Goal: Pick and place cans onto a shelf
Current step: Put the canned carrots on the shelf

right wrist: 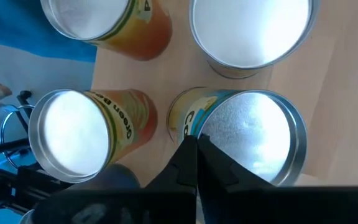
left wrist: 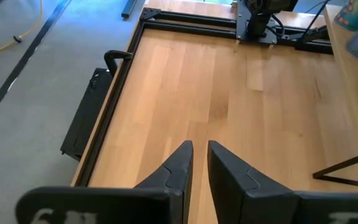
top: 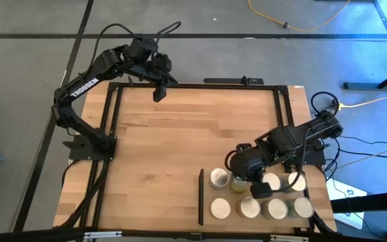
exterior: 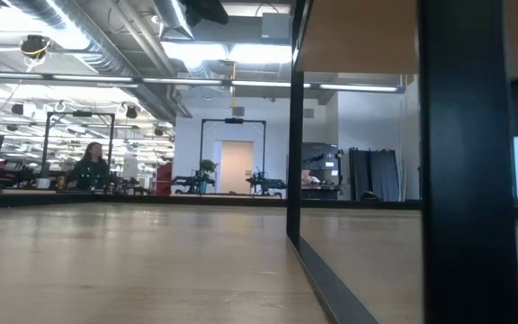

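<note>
The right gripper (top: 248,183) sits low among the cans (top: 250,208) at the bench's (top: 166,134) near right corner. Its fingers (right wrist: 191,163) are pressed fully together with nothing between them, their tips over the rim of 1 can (right wrist: 253,134). About 7 pale tops show in the high view, standing in 2 rows just right of the shelf's (top: 237,216) black bar (top: 201,196); another may be hidden under the arm. The left gripper (left wrist: 197,163) waits over the far left edge of the bench, fingers a narrow gap apart and empty.

All visible cans appear to be on the shelf already, so the step in hand looks like opening to grip or adjust a can. It is best done with little sideways travel, since the cans stand close together and a sideways brush could topple 1 into its neighbours.
</note>
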Controlling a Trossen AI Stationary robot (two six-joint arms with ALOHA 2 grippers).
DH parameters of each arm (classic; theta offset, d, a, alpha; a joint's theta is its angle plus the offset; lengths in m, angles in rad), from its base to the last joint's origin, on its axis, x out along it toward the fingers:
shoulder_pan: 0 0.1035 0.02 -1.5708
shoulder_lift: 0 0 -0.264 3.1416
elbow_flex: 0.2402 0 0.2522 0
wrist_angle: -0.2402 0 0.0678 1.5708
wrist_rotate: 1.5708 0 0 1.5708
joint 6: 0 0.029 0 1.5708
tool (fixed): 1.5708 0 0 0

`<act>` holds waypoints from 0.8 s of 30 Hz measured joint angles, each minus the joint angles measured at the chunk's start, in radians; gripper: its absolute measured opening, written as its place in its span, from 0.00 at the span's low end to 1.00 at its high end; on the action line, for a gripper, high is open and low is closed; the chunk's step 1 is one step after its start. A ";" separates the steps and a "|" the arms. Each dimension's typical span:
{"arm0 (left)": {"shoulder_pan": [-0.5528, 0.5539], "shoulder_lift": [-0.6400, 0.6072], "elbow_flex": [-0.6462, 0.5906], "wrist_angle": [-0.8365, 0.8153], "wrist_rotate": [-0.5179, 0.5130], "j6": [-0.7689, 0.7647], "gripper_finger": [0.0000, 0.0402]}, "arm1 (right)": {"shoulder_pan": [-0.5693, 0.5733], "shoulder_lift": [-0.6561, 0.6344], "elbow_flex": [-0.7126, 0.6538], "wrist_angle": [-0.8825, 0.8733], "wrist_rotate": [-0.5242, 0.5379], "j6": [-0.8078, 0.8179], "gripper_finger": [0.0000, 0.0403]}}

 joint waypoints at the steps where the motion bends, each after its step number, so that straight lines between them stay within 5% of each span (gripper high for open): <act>1: 0.000 0.000 0.000 0.000 0.000 0.000 0.11 | 0.000 0.000 0.000 0.000 0.000 0.007 0.00; 24: -0.001 0.000 0.000 -0.019 0.000 0.037 0.11 | 0.003 0.004 -0.011 0.000 -0.018 0.191 0.06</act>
